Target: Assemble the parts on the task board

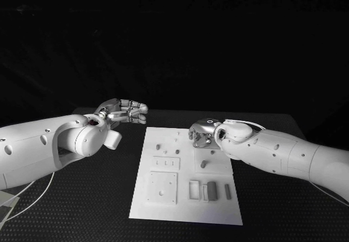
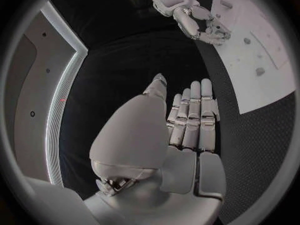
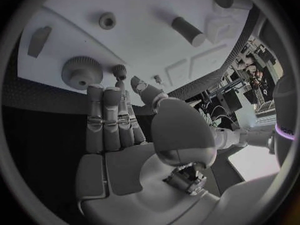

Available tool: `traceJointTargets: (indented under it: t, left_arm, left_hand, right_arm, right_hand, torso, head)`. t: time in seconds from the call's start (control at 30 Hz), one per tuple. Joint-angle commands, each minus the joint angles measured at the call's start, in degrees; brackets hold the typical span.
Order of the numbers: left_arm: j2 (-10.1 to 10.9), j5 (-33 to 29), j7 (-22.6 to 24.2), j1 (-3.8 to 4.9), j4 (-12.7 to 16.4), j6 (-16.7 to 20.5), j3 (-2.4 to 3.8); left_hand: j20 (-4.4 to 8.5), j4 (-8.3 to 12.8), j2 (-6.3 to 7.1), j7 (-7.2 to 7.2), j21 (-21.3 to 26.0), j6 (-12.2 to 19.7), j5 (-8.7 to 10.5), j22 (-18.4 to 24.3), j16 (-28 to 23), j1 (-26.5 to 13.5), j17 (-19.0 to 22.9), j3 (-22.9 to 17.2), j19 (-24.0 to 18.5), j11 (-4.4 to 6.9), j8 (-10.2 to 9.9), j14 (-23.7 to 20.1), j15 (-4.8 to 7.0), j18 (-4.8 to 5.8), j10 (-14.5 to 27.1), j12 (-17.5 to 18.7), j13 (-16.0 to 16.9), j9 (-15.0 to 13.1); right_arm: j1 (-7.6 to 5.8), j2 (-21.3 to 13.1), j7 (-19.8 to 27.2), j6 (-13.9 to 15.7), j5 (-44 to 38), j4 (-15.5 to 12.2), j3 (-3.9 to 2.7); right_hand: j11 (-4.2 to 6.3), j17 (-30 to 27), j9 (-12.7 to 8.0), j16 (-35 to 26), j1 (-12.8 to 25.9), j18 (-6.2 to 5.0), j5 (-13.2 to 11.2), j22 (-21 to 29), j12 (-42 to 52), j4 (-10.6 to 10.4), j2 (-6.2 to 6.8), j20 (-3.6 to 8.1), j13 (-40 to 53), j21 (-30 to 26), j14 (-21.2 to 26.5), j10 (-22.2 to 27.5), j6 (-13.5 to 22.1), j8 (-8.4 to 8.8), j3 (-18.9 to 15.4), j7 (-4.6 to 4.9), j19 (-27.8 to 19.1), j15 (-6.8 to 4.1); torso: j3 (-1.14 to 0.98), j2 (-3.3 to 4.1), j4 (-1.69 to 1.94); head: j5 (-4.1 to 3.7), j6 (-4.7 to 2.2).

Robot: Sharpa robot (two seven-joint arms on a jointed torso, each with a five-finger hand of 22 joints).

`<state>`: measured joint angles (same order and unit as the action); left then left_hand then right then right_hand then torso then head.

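Black table, task board long axis running away from robot, both hands' fingers partly curled, empty.

The task board lies mid-table, left hand beside it, right hand over it.

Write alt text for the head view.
A white task board lies mid-table between two white robot arms. The right hand hovers at the board's far right edge, holding nothing visible; the left hand hangs off the board, beyond its far left corner.
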<state>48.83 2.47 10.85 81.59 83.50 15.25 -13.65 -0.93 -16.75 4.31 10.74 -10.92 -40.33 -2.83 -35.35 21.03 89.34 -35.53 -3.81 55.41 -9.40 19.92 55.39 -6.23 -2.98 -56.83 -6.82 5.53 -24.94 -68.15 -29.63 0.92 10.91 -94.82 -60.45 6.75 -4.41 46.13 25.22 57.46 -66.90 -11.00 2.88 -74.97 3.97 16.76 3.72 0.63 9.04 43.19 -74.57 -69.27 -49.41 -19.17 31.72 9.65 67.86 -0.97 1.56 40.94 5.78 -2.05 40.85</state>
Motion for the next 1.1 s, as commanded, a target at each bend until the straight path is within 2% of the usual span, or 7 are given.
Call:
traceJointTargets:
  t: [0.03,0.23,0.47,0.67,0.9,1.0,1.1]
  left_arm:
    - [0.0,0.1,0.2,0.11,0.0,-0.1,0.05]
    - [0.3,0.1,0.1,0.12,-0.3,-0.1,0.03]
    - [0.4,0.1,0.1,0.12,-0.3,-0.2,0.02]
    - [0.4,0.1,0.1,0.12,-0.4,-0.1,0.02]
    - [0.4,0.1,0.0,0.12,-0.5,-0.3,0.01]
    - [0.5,0.1,0.1,0.12,-0.5,-0.3,0.01]
    - [0.4,0.1,0.1,0.12,-0.7,-0.4,0.01]
  left_hand:
    - [0.18,0.1,0.22,0.07,0.4,-0.4,-0.08,0.1,-0.3,0.3,-0.1,0.4,0.3,0.23,-0.3,0.0,-0.19,-0.37,0.1,0.3,-0.1,0.1]
    - [0.18,0.1,0.28,0.15,0.5,-0.3,-0.08,0.1,-0.4,0.0,-0.2,0.5,0.3,0.19,-0.5,0.0,-0.2,-0.35,0.1,0.5,-0.1,0.2]
    - [0.18,0.1,0.31,0.12,0.5,-0.3,-0.08,0.1,-0.5,0.0,-0.2,0.6,0.3,0.21,-0.5,0.0,-0.2,-0.35,0.1,0.6,-0.1,0.2]
    - [0.19,0.1,0.23,0.08,0.5,-0.3,-0.08,0.2,-0.5,0.0,-0.2,0.6,0.3,0.23,-0.5,0.0,-0.2,-0.35,0.1,0.6,-0.1,0.2]
    - [0.2,0.1,0.2,0.06,0.6,-0.4,-0.08,0.2,-0.5,0.0,-0.3,0.6,0.3,0.24,-0.5,0.1,-0.19,-0.35,0.1,0.7,-0.1,0.2]
    - [0.23,0.2,-0.03,-0.02,0.6,-0.4,-0.09,0.2,-0.6,0.3,-0.3,0.4,0.4,0.31,-0.6,0.1,-0.17,-0.37,0.0,0.8,-0.1,0.3]
    - [0.23,0.2,-0.05,-0.03,0.6,-0.4,-0.08,0.2,-0.6,0.4,-0.4,0.4,0.4,0.32,-0.6,0.1,-0.17,-0.37,0.0,0.8,-0.1,0.3]
  right_arm:
    - [0.01,-0.4,-1.6,1.9,-2.6,-0.7,-0.02]
    - [0.01,-0.9,-2.4,2.7,-3.4,-1.7,-0.02]
    - [0.01,-1.4,-3.6,4.6,-4.5,-2.3,-0.02]
    - [0.01,-1.9,-5.2,5.1,-5.4,-3.7,-0.03]
    - [0.01,-2.1,-5.1,2.9,-5.4,-3.3,-0.03]
    - [0.01,-2.0,-4.8,2.0,-5.7,-3.5,-0.03]
    - [0.02,-2.0,-4.9,1.3,-6.1,-3.7,-0.03]
  right_hand:
    - [-1.64,0.1,-0.1,0.3,0.3,-4.0,0.1,-1.4,-0.2,-0.1,0.84,-0.04,-0.2,0.4,0.1,2.2,-0.2,0.44,0.3,0.27,-0.4,0.5]
    - [-1.79,0.3,-0.3,1.1,0.7,-4.0,0.1,-1.4,-0.3,-0.1,1.82,0.17,-0.6,1.1,-0.1,2.6,0.0,0.77,0.4,0.4,-0.1,0.64]
    - [-2.13,0.3,-0.4,1.6,1.1,-4.0,0.1,-1.3,-0.3,-0.1,2.75,0.26,-1.1,1.5,-0.1,3.5,0.1,1.0,0.6,0.5,-0.1,0.98]
    - [-1.91,0.8,-0.3,3.2,1.4,-4.0,0.1,-1.4,0.1,-0.2,3.23,0.69,-1.1,2.8,-0.7,2.9,-0.3,0.95,0.8,0.4,0.6,0.77]
    - [-1.89,0.9,-0.2,3.8,1.5,-4.0,0.1,-1.4,0.1,-0.2,3.33,0.85,-1.1,3.3,-0.6,2.8,-0.7,0.78,1.0,0.21,0.7,0.75]
    - [-1.9,0.9,-0.2,4.1,1.5,-4.0,0.1,-1.4,0.0,-0.2,3.27,0.91,-1.2,3.5,-0.7,2.8,-0.8,0.76,1.1,0.16,0.7,0.77]
    - [-1.9,1.0,-0.2,4.4,1.6,-4.0,0.1,-1.4,0.1,-0.2,3.1,1.0,-1.2,3.8,-0.7,2.6,-1.0,0.69,1.2,0.09,0.7,0.77]
  torso:
    - [0.06,0.39,0.06]
    - [-0.03,0.75,0.15]
    - [-0.01,1.12,0.15]
    - [-0.03,1.32,0.18]
    - [0.03,1.5,0.32]
    - [0.06,1.58,0.3]
    - [-0.03,1.67,0.23]
  head:
    - [-0.06,0.09]
    - [-0.19,-0.06]
    - [-0.32,-0.34]
    - [-0.45,-0.45]
    - [-0.74,-0.38]
    - [-0.71,-0.61]
    - [-0.59,-0.89]
